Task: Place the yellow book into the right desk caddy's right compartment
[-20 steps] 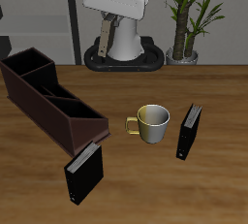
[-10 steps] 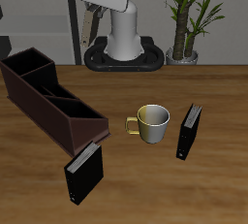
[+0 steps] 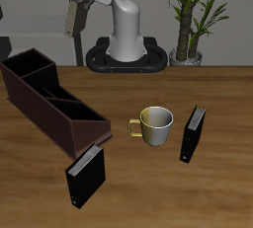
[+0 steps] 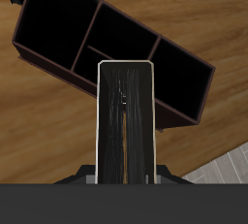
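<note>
My gripper [image 3: 75,11] hangs high over the back of the table, beyond the caddy's far end, shut on the yellow book [image 3: 70,25]. The book dangles below the fingers as a thin tan strip. Seen edge-on in the wrist view, the yellow book [image 4: 126,121] sits between the fingers of the gripper [image 4: 126,175]. The right desk caddy [image 3: 59,121] is a long dark maroon box lying diagonally on the wood. Its squarish right compartment [image 3: 28,69] is the end cell farthest back. In the wrist view the caddy [image 4: 58,70] lies below the book with three dark cells showing.
A white mug [image 3: 154,124] with a yellow handle stands mid-table. One black book [image 3: 192,133] stands beside the mug, another black book [image 3: 85,175] stands just off the caddy's near end. The robot base [image 3: 124,54] and a potted plant [image 3: 193,15] are at the back.
The arm has swung sideways and upward with the yellow book, from in front of the robot base to above the caddy's far end. Nothing on the table moved.
</note>
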Controlling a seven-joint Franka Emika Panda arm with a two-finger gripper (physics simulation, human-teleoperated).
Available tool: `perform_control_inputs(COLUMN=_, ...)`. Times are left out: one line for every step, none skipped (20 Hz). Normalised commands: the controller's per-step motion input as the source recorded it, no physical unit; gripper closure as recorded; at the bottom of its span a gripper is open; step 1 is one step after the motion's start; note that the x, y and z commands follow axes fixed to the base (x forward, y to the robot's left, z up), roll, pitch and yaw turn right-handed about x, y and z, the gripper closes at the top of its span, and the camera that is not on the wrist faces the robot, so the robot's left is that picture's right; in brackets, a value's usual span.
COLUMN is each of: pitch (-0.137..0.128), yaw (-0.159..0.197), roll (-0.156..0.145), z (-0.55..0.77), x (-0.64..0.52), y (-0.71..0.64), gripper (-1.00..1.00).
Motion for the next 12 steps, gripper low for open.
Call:
perform_control_inputs(pitch=0.023, yaw=-0.016, roll=0.028, z=0.03, x=-0.08, y=-0.08, gripper=1.0)
perform_control_inputs(pitch=-0.046, yaw=-0.057, roll=-0.068, z=0.25, x=-0.4, y=-0.51, gripper=1.0)
perform_control_inputs(pitch=-0.046, yaw=0.004, roll=-0.03, z=0.1, x=-0.12, y=-0.12, gripper=1.0)
perform_control_inputs(pitch=-0.059, yaw=0.005, roll=0.012, z=0.19, x=-0.23, y=-0.28, gripper=1.0)
perform_control_inputs(pitch=-0.043, yaw=-0.076, roll=-0.078, z=0.17, x=-0.26, y=-0.45, gripper=1.0)
perform_control_inputs(pitch=-0.035, yaw=-0.047, roll=-0.053, z=0.18, x=-0.18, y=-0.34, gripper=1.0)
perform_control_inputs(pitch=-0.054, yaw=-0.022, roll=-0.022, z=0.2, x=-0.12, y=-0.31, gripper=1.0)
perform_control_inputs(pitch=-0.025, yaw=-0.018, roll=-0.055, z=0.18, x=-0.06, y=-0.3, gripper=1.0)
perform_control_inputs(pitch=-0.025, yaw=-0.022, roll=-0.059, z=0.16, x=-0.03, y=-0.24, gripper=1.0)
perform_control_inputs(pitch=0.0, yaw=0.0, roll=0.0, z=-0.01, x=0.01, y=0.05, gripper=1.0)
perform_control_inputs(pitch=-0.078, yaw=0.082, roll=-0.032, z=0.1, x=0.03, y=-0.13, gripper=1.0)
perform_control_inputs(pitch=0.019, yaw=-0.036, roll=-0.055, z=0.06, x=0.06, y=-0.25, gripper=1.0)
